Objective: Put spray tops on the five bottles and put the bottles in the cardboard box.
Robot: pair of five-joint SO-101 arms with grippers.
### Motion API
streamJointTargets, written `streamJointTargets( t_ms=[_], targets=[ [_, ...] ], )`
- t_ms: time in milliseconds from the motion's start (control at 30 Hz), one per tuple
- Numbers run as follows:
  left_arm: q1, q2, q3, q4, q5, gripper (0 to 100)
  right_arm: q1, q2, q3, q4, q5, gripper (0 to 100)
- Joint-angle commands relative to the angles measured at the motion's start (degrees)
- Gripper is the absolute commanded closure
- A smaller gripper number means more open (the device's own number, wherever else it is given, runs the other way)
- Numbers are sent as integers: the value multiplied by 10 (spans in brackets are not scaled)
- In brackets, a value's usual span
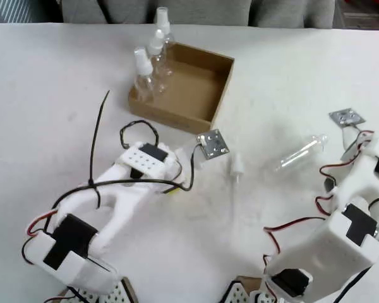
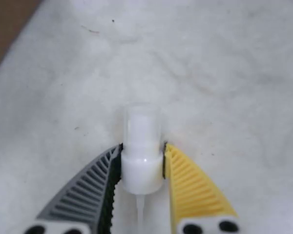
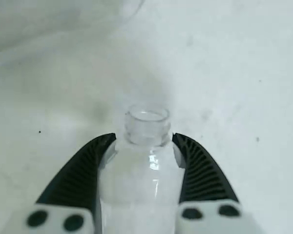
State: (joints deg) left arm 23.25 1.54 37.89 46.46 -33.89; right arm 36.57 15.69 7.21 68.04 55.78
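The spray top [image 2: 142, 163] is pinched in the left end effector [image 2: 142, 146]. Its white collar is squeezed between the grey finger [image 2: 83, 200] and the yellow finger [image 2: 195, 190]. The clear cap points away from the wrist and the thin dip tube runs back between the two fingers. It is low over the white worktop [image 1: 63, 82], though I can't tell whether it touches. Across the way, the right end effector [image 3: 144, 139] is clamped on an uncapped clear bottle [image 3: 139, 190]. Its black fingers [image 3: 78, 175] press on the shoulders from either side, and the open neck pokes out past the tips. From above, the cardboard box [image 1: 170, 118] sits toward the far side of the worktop. Three capped bottles [image 1: 143, 76] stand upright in a row along its left wall. Near the box's front corner lies a small white top [image 1: 236, 165]. Farther right, a see-through bottle on its side [image 1: 300, 153] lies well apart from the box. I can't tell whether these two are the pieces in the grips or separate ones. The left arm [image 1: 123, 189] stretches from the near left edge up toward the box, low and nearly flat, with a black cable looped over it and a metal plate [image 1: 213, 144] at its far end. The right arm [image 1: 341, 233] rises from the near right edge, folded at its joint, with red wires along it, and it ends by another metal plate [image 1: 346, 117].
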Motion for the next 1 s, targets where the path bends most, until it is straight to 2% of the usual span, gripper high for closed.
streamJointTargets(
  t_ms=[0,167,300,433,700,833,967],
  targets=[
    [-5,-34,-3,-11,-8,980,3,-63,-73,83,-49,983],
    [-5,-34,-3,-11,-8,980,2,-125,-93,153,-171,983],
    [-5,-34,-2,-11,-8,980,-17,-178,-12,167,-207,983],
    [-5,-34,-2,-11,-7,980,-49,-237,91,104,-224,983],
    [-7,-36,-1,-11,-4,980,-128,-339,120,6,-420,983],
    [-8,-36,-1,-11,-2,980,-204,-344,120,-11,-433,980],
    [-9,-39,-4,-14,48,980,-266,-349,120,-41,-437,981]
  ],
)
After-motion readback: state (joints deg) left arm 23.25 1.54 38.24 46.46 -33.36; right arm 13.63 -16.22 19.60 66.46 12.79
